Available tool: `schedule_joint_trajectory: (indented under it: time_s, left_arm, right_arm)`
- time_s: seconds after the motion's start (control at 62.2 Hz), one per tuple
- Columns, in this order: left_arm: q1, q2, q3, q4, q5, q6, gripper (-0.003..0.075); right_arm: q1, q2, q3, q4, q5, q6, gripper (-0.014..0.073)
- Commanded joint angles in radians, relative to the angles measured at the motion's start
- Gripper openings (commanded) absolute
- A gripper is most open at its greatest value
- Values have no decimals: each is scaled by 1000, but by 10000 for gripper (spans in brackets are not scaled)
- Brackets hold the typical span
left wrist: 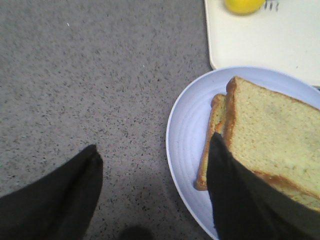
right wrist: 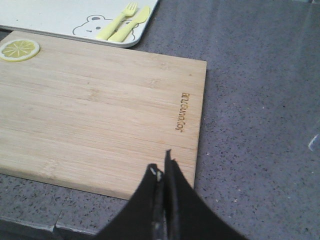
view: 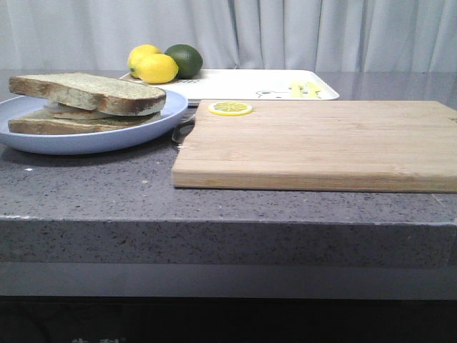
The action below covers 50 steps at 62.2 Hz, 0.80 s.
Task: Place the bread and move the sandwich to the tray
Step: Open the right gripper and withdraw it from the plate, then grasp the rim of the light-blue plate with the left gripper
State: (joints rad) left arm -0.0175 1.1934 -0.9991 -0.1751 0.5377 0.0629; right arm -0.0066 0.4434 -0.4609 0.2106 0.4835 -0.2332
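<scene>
A thick bread slice (view: 93,91) with a brown crust lies on top of a stack of slices, the sandwich (view: 64,126), on a round pale-blue plate (view: 93,139) at the left. No egg shows. The white tray (view: 250,82) lies behind. Neither gripper shows in the front view. In the left wrist view my left gripper (left wrist: 155,141) is open and empty; one finger (left wrist: 235,190) hangs over the plate (left wrist: 190,130) at the edge of the bread (left wrist: 280,135), the other over the counter. My right gripper (right wrist: 162,165) is shut and empty above the cutting board's corner.
A wooden cutting board (view: 321,143) with a lemon slice (view: 230,108) fills the middle and right. Two lemons (view: 153,66) and a lime (view: 184,58) sit on the tray's left end. The grey counter's front edge is close to the board.
</scene>
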Motion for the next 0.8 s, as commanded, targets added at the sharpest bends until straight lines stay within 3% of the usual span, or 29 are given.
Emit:
schedule_joint_trajectory:
  time_s: [0.0, 0.306, 0.788]
  left_arm:
    - [1, 97, -125, -7, 34, -8, 440]
    - [-1, 367, -302, -7, 131, -8, 440]
    - [-26, 460, -314, -9, 129, -7, 414]
  right_arm:
    - [1, 2, -25, 8, -85, -2, -109]
    - [1, 2, -25, 8, -85, -2, -109]
    - [1, 2, -24, 8, -89, -2, -109]
